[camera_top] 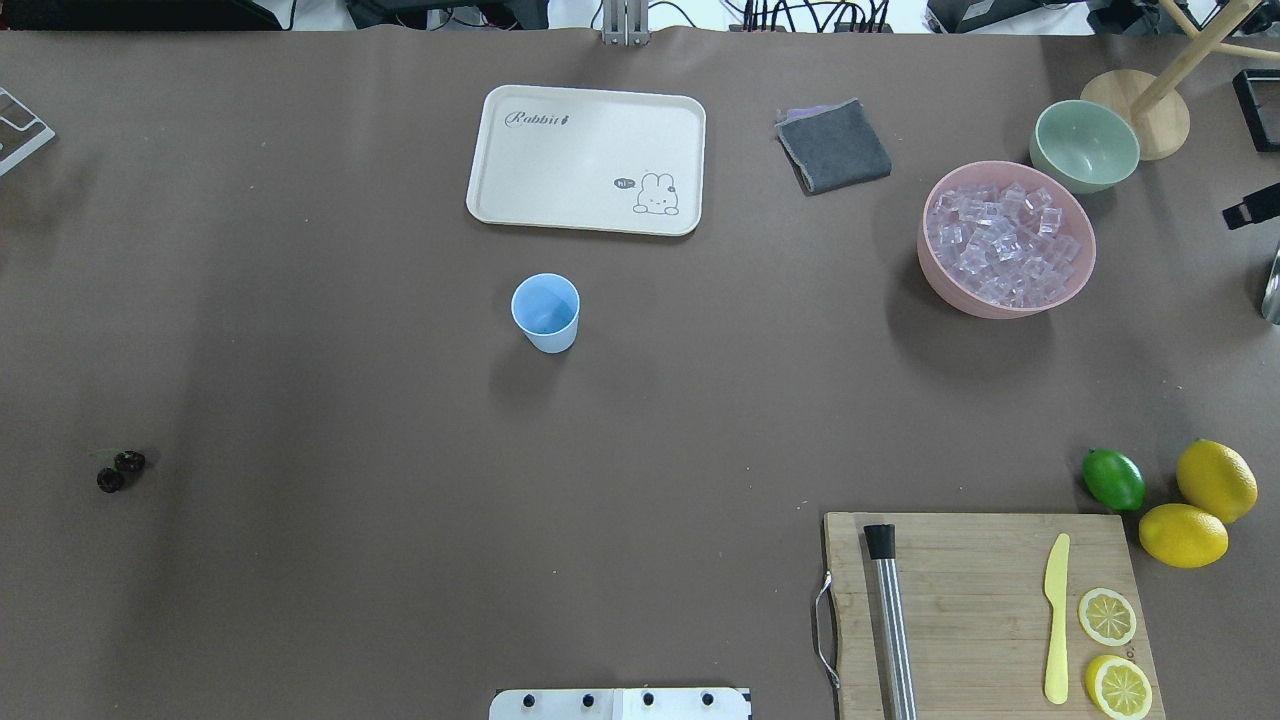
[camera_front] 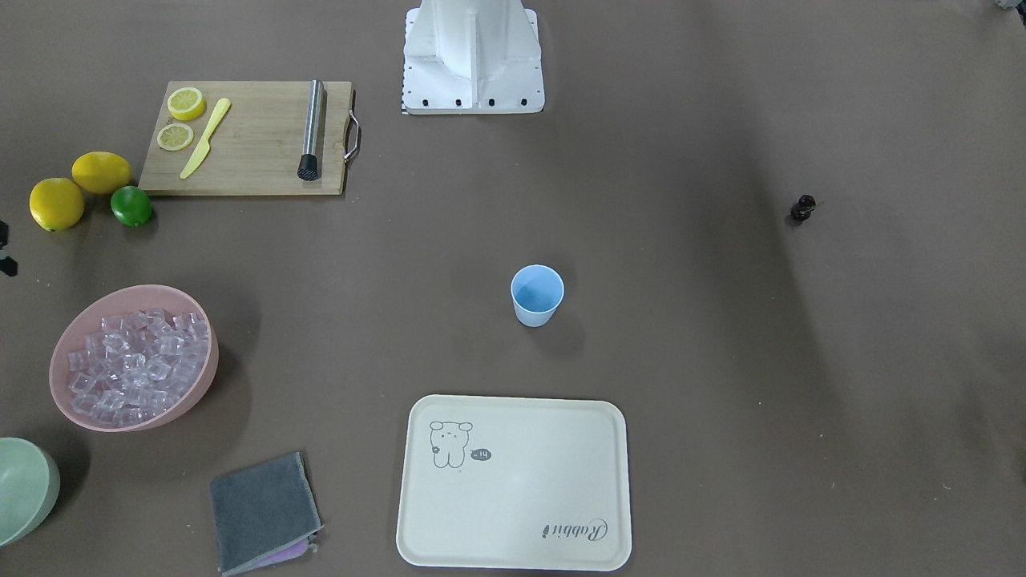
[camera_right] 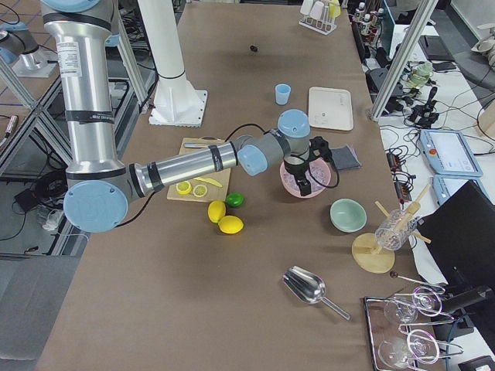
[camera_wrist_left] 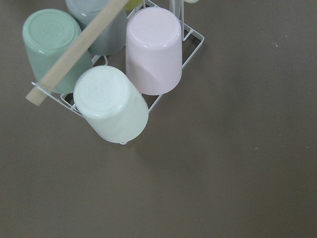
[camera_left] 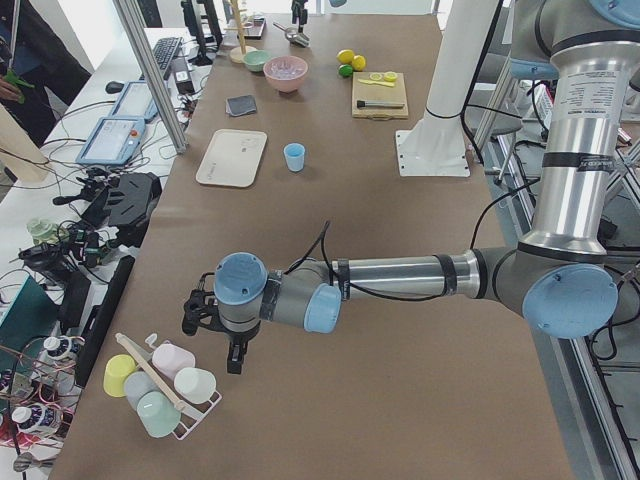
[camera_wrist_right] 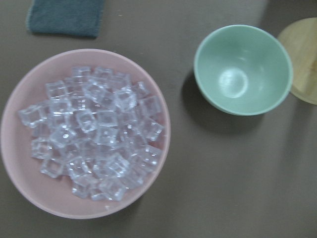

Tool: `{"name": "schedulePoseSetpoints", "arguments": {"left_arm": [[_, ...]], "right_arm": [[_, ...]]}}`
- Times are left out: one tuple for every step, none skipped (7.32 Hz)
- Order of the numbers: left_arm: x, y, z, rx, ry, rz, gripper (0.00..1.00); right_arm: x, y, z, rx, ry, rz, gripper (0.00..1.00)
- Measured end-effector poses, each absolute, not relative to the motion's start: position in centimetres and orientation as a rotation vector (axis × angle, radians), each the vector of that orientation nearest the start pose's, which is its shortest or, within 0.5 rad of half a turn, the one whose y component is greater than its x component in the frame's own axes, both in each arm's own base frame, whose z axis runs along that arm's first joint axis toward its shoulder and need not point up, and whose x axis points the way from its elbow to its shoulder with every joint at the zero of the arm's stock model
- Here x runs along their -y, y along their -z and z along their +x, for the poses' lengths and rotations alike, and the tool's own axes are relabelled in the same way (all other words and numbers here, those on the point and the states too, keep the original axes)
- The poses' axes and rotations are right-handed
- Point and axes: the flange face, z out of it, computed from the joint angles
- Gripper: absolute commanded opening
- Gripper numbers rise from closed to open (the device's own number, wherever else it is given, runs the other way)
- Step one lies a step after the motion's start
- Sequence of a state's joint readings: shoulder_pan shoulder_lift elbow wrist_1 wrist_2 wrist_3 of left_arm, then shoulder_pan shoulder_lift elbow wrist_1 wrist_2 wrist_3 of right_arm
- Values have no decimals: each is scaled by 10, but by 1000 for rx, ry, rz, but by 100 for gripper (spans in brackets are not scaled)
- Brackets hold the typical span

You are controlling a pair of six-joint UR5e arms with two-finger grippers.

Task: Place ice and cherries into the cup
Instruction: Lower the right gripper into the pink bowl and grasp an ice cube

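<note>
Overhead exterior view shows the cup (camera_top: 546, 310) upright in the middle of the table, and I see no ice inside it. The ice (camera_top: 1005, 245) is piled in the pink bowl (camera_top: 985, 303) on my right. The cherries (camera_top: 120, 471) lie far on my left, well apart from the cup.

My right claw (camera_right: 303, 184) hangs over the pink bowl. My left claw (camera_left: 236, 352) hangs over some upturned cups (camera_wrist_left: 153, 49) at the table end. I cannot tell if either claw is released or clenched.

I think the glassy cubes can slip from my fingers or scatter from the pile. The light cup may tip if I touch its rim. The tiny cherries may roll away from a pinch.

The green bowl (camera_wrist_right: 241, 69) stands just beside the pink one, so a wide swing could hit it. The cloth (camera_top: 833, 146) and the tray (camera_top: 560, 170) lie beyond the way to the cup.
</note>
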State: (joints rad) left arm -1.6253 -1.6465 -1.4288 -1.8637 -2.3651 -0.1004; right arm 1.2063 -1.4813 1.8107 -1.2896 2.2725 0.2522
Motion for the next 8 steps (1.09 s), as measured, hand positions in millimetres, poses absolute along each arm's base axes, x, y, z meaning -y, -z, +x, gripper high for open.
{"name": "schedulePoseSetpoints", "arguments": {"left_arm": [[532, -658, -92, -795, 57, 196, 98], [532, -658, -92, -794, 58, 195, 98], [532, -658, -92, -794, 58, 195, 98], [532, -658, -92, -794, 59, 195, 98], [532, -658, -92, -795, 60, 195, 98], [532, -656, -92, -795, 60, 198, 98], [532, -655, -92, -796, 59, 200, 98], [530, -655, -92, -796, 59, 200, 98]], "right_arm": [[525, -446, -169, 836, 345, 345, 99], [523, -441, -208, 819, 351, 328, 99], [524, -439, -234, 795, 356, 327, 99], [530, -438, -254, 780, 366, 326, 98], [541, -438, -270, 772, 373, 326, 94], [548, -443, -278, 769, 376, 329, 89], [553, -450, -283, 770, 378, 334, 87], [556, -455, -285, 771, 377, 337, 81]]}}
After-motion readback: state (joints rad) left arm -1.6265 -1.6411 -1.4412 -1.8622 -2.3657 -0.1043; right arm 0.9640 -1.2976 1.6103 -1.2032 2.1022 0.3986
